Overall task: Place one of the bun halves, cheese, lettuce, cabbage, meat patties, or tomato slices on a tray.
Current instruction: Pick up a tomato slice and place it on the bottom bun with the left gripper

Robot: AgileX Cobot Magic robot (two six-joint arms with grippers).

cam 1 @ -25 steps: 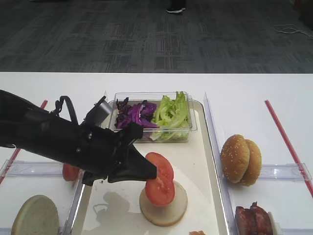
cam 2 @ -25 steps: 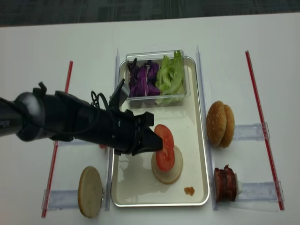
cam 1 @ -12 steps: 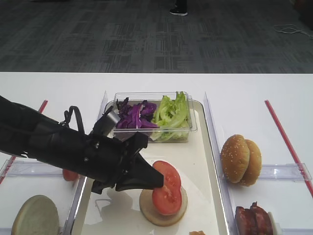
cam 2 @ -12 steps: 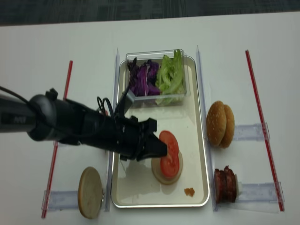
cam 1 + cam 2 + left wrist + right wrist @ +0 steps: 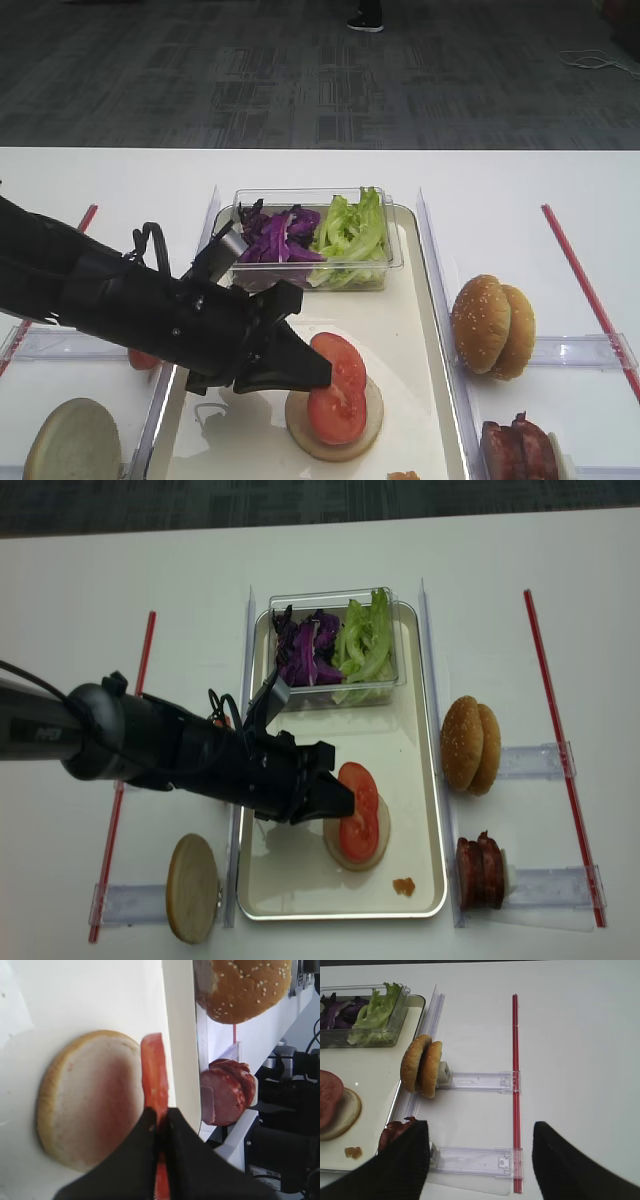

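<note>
One tray [image 5: 425, 330] fills the middle of the first high view, and at its far end sits a clear box [image 5: 390, 262] with cabbage [image 5: 275, 235] on the left and lettuce [image 5: 350, 230] on the right. On the tray's near part lies a pale bun half [image 5: 335, 440], with a tomato slice [image 5: 338, 390] tilted against its top, pinched at its left edge by the left tool [image 5: 318, 372]. The black left arm reaches in from the left and hides part of the tray's left rim. Right of the tray on the table [image 5: 500, 190] two sesame buns [image 5: 492, 325] stand on edge, with meat patties [image 5: 520, 450] nearer; another pale bun half [image 5: 72, 443] stands at the left.

In the right wrist view the right tool [image 5: 480, 1160] is spread wide above the table, its fingers [image 5: 402, 1165] apart. The box holds the greens at upper left; the sesame buns stand just outside the tray rim.

In the left wrist view the slice shows edge-on, its long axis running up and down the picture, the tool's tips pressed on its lower part, the bun's flat face just to its left.

In the realsense view the slice leans on the bun, its face turned up and to the right; a small orange scrap [image 5: 403, 887] lies near the tray's near right corner.
</note>
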